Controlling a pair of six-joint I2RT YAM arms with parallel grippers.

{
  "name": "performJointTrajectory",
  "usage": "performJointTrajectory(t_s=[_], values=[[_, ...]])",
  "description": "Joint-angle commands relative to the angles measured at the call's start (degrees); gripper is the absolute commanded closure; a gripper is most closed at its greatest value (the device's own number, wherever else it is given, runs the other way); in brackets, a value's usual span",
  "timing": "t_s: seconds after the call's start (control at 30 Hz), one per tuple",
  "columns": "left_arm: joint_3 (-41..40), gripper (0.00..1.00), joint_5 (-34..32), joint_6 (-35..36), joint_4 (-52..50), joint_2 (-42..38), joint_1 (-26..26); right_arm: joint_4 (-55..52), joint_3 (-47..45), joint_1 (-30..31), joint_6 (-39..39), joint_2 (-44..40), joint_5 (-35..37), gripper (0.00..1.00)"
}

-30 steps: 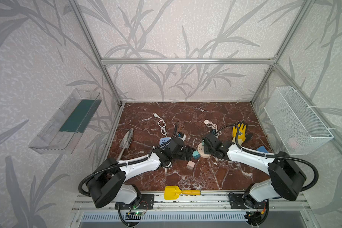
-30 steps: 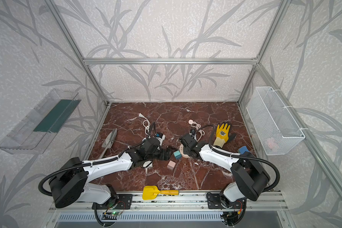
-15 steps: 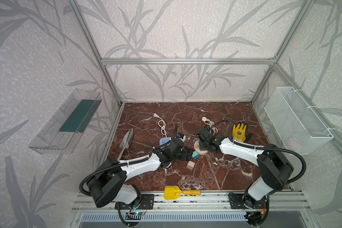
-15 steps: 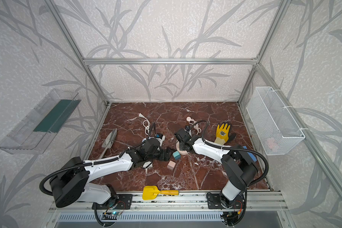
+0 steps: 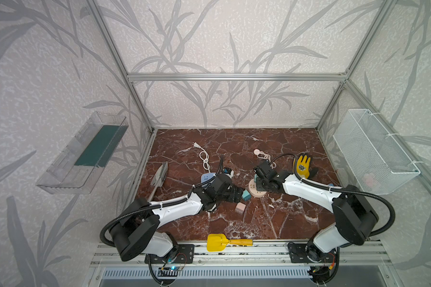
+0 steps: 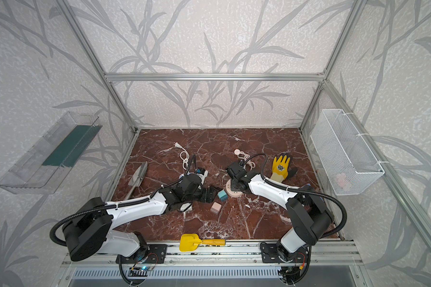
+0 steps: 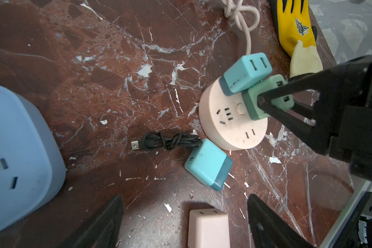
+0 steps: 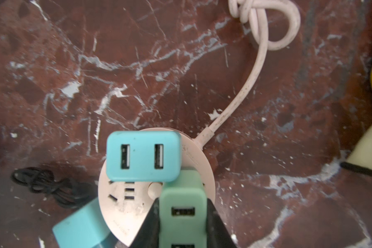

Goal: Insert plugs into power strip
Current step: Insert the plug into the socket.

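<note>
A round pink power strip (image 5: 255, 192) (image 6: 234, 191) (image 7: 234, 126) (image 8: 120, 204) lies mid-floor. One teal plug (image 7: 245, 73) (image 8: 142, 156) stands plugged into its top. Beside it stands a green plug (image 7: 266, 101) (image 8: 183, 216) with its base on the strip and my right gripper (image 8: 183, 203) (image 5: 258, 184) shut on it; its prongs are hidden. A second teal plug (image 7: 206, 163) (image 5: 246, 195) (image 6: 222, 195) lies loose against the strip's edge. A pink plug (image 7: 208, 227) (image 5: 240, 208) (image 6: 216, 207) lies just ahead of my left gripper (image 7: 184, 200) (image 5: 237, 193), which is open and empty.
A blue socket block (image 7: 15, 161) (image 5: 207, 177) sits by my left wrist. A knotted black cable (image 7: 165, 141) lies near the loose teal plug. Also here are a yellow glove (image 5: 301, 166), a metal trowel (image 5: 159, 174), a yellow shovel (image 5: 222, 242) at the front rail and a wire basket (image 5: 373, 151) on the right wall.
My right gripper has shifted slightly toward the back left over the strip, still holding the green plug. The left arm has barely moved.
</note>
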Motion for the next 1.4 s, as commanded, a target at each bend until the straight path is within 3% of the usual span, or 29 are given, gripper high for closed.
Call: performJointTrajectory(t_s=[0.0, 0.3, 0.57, 0.73, 0.87, 1.07, 1.37], values=[[0.8, 0.09, -0.8, 0.7, -0.3, -0.3, 0.2, -16.8, -4.2, -1.6, -1.6, 1.4, -2.0, 1.0], [1.5, 0.08, -1.1, 1.4, -2.3, -1.3, 0.2, -18.4, -2.1, -2.3, -2.0, 0.5, -2.3, 1.0], [2.5, 0.08, -0.9, 2.2, -3.5, -1.5, 0.2, -17.6, 0.3, -2.7, -1.8, -2.9, -1.9, 0.69], [3.1, 0.08, -0.6, 2.6, -4.3, -1.5, 0.2, -17.0, 1.8, -3.2, -2.0, -4.7, -2.7, 0.42], [3.4, 0.08, -0.3, 2.8, -4.7, -1.4, 0.2, -16.4, 2.0, -3.6, -2.0, -6.2, -3.0, 0.32], [2.9, 0.09, -0.1, 3.4, -7.8, -2.7, 0.2, -17.7, 2.1, -3.7, -1.8, -10.1, -3.4, 0.31], [1.6, 0.21, -1.0, 2.8, -12.6, -5.4, -0.6, -15.8, -1.6, -3.7, -0.6, -20.3, -10.3, 0.5]])
